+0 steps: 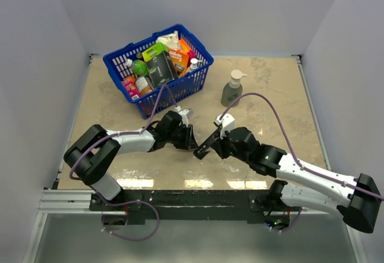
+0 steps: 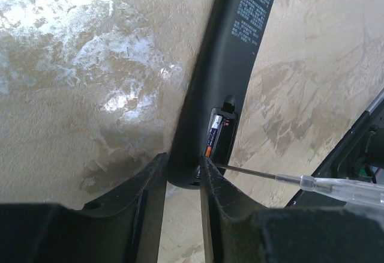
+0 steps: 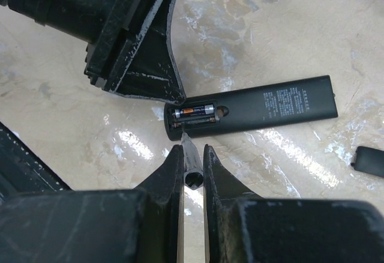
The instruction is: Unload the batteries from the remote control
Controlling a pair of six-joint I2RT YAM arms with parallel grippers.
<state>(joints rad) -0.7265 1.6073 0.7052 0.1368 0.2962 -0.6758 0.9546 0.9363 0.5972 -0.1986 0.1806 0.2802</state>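
Observation:
The black remote control (image 3: 264,110) lies on the table with its recessed slot open and facing up. One battery (image 3: 195,111) with an orange band lies in the slot's far row. The near row is dark, and I cannot tell whether it holds a cell. My left gripper (image 2: 183,167) is shut on the remote's slot end (image 2: 231,65), where the battery (image 2: 215,137) shows. My right gripper (image 3: 192,152) is shut on a clear-handled screwdriver (image 3: 192,161). Its thin shaft (image 2: 258,173) reaches into the slot's near row. Both grippers meet at mid-table (image 1: 195,146).
The short black cover piece (image 3: 369,160) lies on the table beyond the remote's far end. A blue basket (image 1: 180,89) full of groceries stands at the back left. A soap pump bottle (image 1: 233,89) stands to its right. Grey walls close in the table on three sides.

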